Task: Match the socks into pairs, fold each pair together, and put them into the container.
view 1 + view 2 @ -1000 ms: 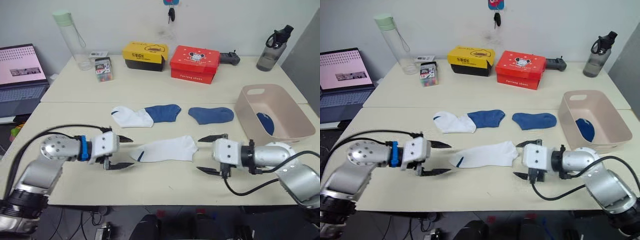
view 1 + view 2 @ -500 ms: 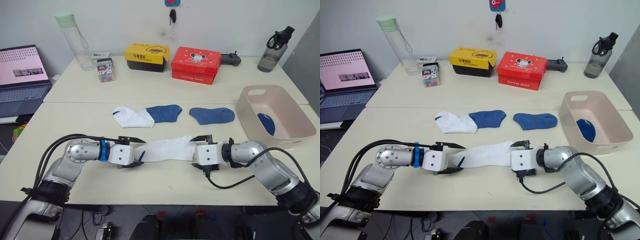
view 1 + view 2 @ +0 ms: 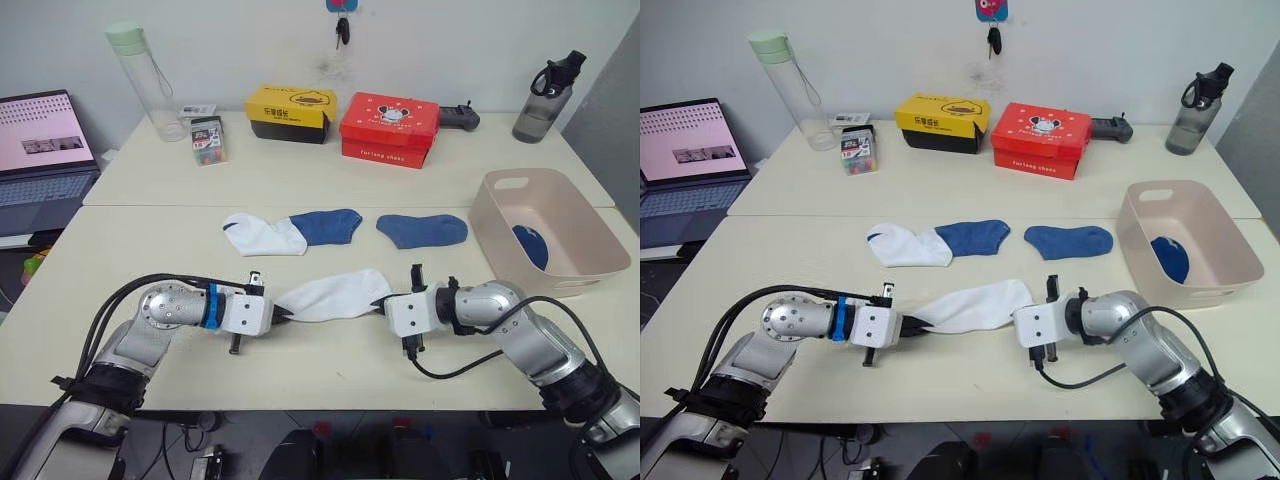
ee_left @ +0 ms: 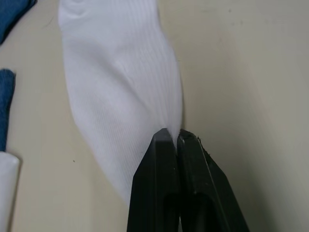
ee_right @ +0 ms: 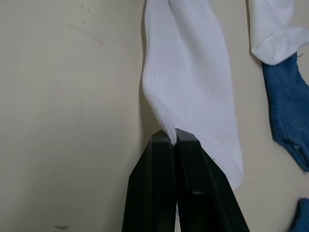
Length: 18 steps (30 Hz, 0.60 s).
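Both grippers have closed since half a second ago: their fingers, then spread at either end of the white sock [image 3: 333, 295], now pinch it. That sock has bunched from a flat strip into a shorter shape, narrowed at each end. The left gripper [image 3: 277, 316] has its fingers [image 4: 164, 159] pressed together on the sock's end toward 9 o'clock, and the right gripper [image 3: 383, 303] has its fingers [image 5: 166, 154] clamped on the end toward 3 o'clock. The sock lies on the near part of the desk [image 3: 130, 250], stretched between the two grippers.

Beyond it, toward 12 o'clock, a second white sock [image 3: 260, 234] lies with a medium blue sock [image 3: 328, 225] overlapping its end toward 3 o'clock. Another medium blue sock [image 3: 422, 230] lies apart from these, further toward 3 o'clock. The pink-beige container [image 3: 556, 205] stands at the 3 o'clock edge of the desk, with blue fabric [image 3: 532, 246] inside it. A yellow box [image 3: 291, 112] and a red box [image 3: 390, 127] stand side by side at the far side of the desk.
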{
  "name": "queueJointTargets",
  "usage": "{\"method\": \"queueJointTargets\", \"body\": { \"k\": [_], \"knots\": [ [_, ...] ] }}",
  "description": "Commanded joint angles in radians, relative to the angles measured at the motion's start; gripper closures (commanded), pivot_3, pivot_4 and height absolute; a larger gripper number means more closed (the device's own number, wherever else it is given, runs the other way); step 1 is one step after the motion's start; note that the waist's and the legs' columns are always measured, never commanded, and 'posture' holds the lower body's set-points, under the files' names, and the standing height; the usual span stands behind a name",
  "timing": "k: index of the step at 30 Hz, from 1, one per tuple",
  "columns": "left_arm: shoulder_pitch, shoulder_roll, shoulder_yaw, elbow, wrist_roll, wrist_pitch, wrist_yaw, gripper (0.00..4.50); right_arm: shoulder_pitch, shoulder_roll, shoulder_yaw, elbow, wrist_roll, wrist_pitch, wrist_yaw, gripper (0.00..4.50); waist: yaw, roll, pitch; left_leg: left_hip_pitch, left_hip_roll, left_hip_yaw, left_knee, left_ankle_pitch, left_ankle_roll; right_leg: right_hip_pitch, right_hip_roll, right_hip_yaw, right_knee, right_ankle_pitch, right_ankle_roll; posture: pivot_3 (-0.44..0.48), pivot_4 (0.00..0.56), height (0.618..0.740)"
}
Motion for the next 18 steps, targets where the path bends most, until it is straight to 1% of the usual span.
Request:
{"method": "queueJointTargets", "body": {
  "k": [1, 3, 5, 8, 9, 11, 14, 16, 18],
  "knots": [
    [0.040, 0.097, 0.040, -0.198, -0.182, 0.276, -0.131, 4.50, 0.035, -0.010, -0.077, -0.134, 0.142, 0.127, 0.063, 4.47, -0.007, 0.000, 0.000, 0.000, 0.000, 0.000, 0.000, 0.000, 0.000, 0.000, 0.000, 0.000, 0.000, 0.000, 0.000, 0.000, 0.150, 0.726],
    [0.070, 0.179, 0.050, -0.314, -0.263, 0.420, -0.201, 4.50, 0.070, -0.039, -0.117, -0.231, 0.232, 0.277, 0.098, 4.47, -0.011, 0.000, 0.001, -0.001, 0.001, -0.001, -0.001, 0.000, 0.000, 0.000, 0.000, 0.000, 0.000, 0.000, 0.000, 0.000, 0.150, 0.726],
    [0.090, 0.244, 0.064, -0.402, -0.338, 0.552, -0.238, 4.50, 0.093, -0.069, -0.158, -0.324, 0.314, 0.419, 0.114, 4.47, -0.013, 0.001, 0.001, 0.000, 0.001, -0.001, -0.001, 0.000, 0.000, 0.000, 0.000, 0.000, 0.000, 0.000, 0.000, 0.000, 0.150, 0.726],
    [0.114, 0.332, 0.087, -0.503, -0.450, 0.736, -0.291, 4.50, 0.101, -0.102, -0.255, -0.469, 0.509, 0.733, 0.099, 4.47, -0.016, 0.002, 0.002, 0.000, 0.001, -0.001, -0.001, 0.000, 0.000, 0.001, 0.000, 0.000, 0.000, 0.000, 0.000, 0.000, 0.150, 0.726],
    [0.112, 0.346, 0.089, -0.514, -0.485, 0.803, -0.296, 4.50, 0.100, -0.109, -0.287, -0.505, 0.572, 0.838, 0.085, 4.47, -0.016, 0.002, 0.002, 0.000, 0.001, -0.001, -0.001, 0.000, 0.000, 0.001, 0.000, 0.000, 0.000, 0.000, -0.001, 0.000, 0.150, 0.726],
    [0.101, 0.355, 0.088, -0.517, -0.518, 0.895, -0.288, 4.50, 0.090, -0.110, -0.321, -0.541, 0.645, 0.975, 0.048, 4.47, -0.016, 0.002, 0.002, 0.000, 0.001, -0.001, -0.001, 0.000, 0.000, 0.001, 0.000, -0.001, 0.000, 0.000, -0.001, 0.000, 0.150, 0.726],
    [0.047, 0.306, 0.038, -0.416, -0.460, 0.924, -0.273, 4.50, 0.049, -0.075, -0.313, -0.517, 0.667, 1.098, -0.045, 4.47, -0.017, 0.002, 0.002, 0.001, 0.001, -0.001, -0.001, 0.000, 0.000, 0.001, 0.000, -0.001, 0.000, 0.000, -0.001, 0.000, 0.150, 0.726],
    [-0.044, 0.223, -0.015, -0.294, -0.404, 0.937, -0.248, 4.50, 0.010, -0.049, -0.259, -0.460, 0.627, 1.109, -0.111, 4.47, -0.014, 0.002, 0.002, 0.001, 0.000, -0.001, -0.001, 0.000, 0.000, 0.002, 0.000, -0.001, 0.000, 0.000, -0.001, 0.000, 0.150, 0.726],
    [-0.142, 0.140, -0.044, -0.171, -0.364, 0.945, -0.226, 4.50, -0.034, -0.024, -0.198, -0.382, 0.569, 1.088, -0.176, 4.47, -0.013, 0.001, 0.002, 0.000, 0.000, -0.001, 0.000, 0.000, 0.001, 0.001, 0.000, -0.001, 0.000, 0.000, -0.001, 0.000, 0.150, 0.726]
  ]
}}
